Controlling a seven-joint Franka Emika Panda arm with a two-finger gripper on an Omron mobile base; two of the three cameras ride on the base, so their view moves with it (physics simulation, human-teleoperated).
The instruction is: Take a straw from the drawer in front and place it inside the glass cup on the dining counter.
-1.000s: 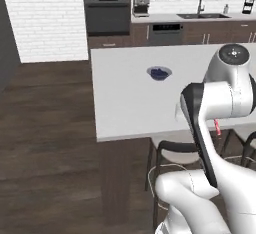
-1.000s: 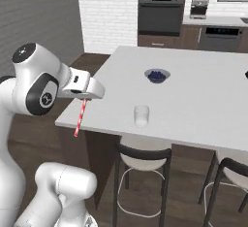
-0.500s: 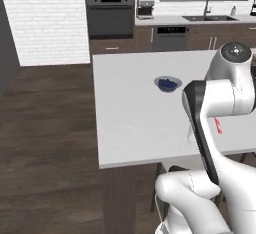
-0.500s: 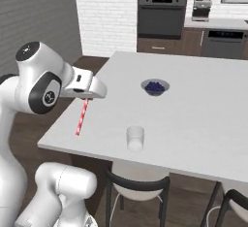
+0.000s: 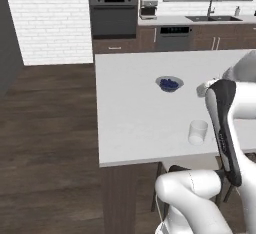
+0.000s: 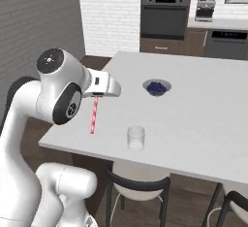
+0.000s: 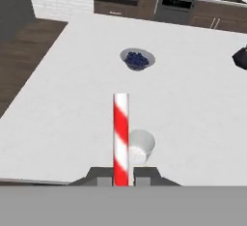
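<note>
Jaws pinch the straw (image 6: 93, 116) partway down; it hangs over the white worktop (image 6: 203, 109) nr its edge. Glass cup (image 6: 136, 138) stands just beside it, w/ blue bowl (image 6: 156, 87) further back.

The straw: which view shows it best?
Right base view: the straw's lower part hangs below the gripper, shut partway down it, beside the glass cup. The hand view foreshortens it; the left base view hides it behind the arm.
</note>
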